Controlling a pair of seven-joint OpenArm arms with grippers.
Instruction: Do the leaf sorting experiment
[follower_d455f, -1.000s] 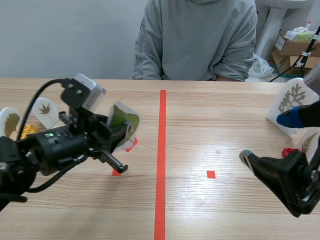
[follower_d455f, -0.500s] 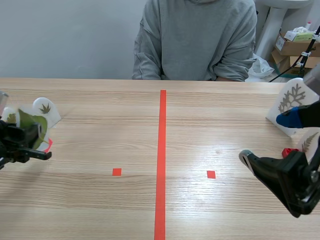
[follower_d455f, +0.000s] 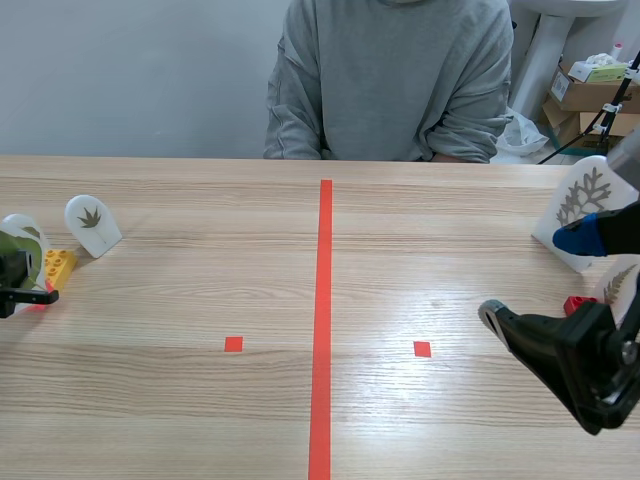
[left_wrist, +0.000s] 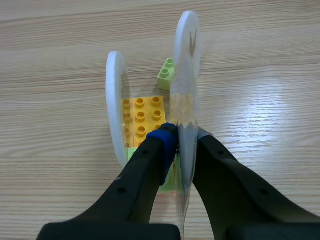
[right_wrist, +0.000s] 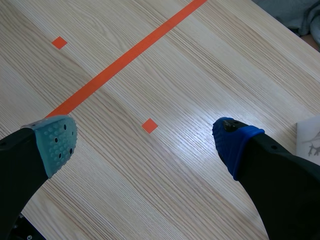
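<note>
Leaf card (left_wrist: 186, 75): carried across the surface (follower_d455f: 200, 290) to the yellow brick (left_wrist: 142, 117) at left; left claw (left_wrist: 182, 140) clamped on it, release pending; right claw (right_wrist: 145, 145) spread.

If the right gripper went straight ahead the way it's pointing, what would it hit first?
Most likely the bare table, near the small orange square mark. The right gripper is open and nothing stands between or ahead of its fingers, though depth is unclear.

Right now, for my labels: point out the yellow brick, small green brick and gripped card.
yellow brick (left_wrist: 146, 116), left wrist view, studded top.
small green brick (left_wrist: 167, 76), left wrist view, middle.
card (left_wrist: 186, 65), left wrist view, rim.
</note>
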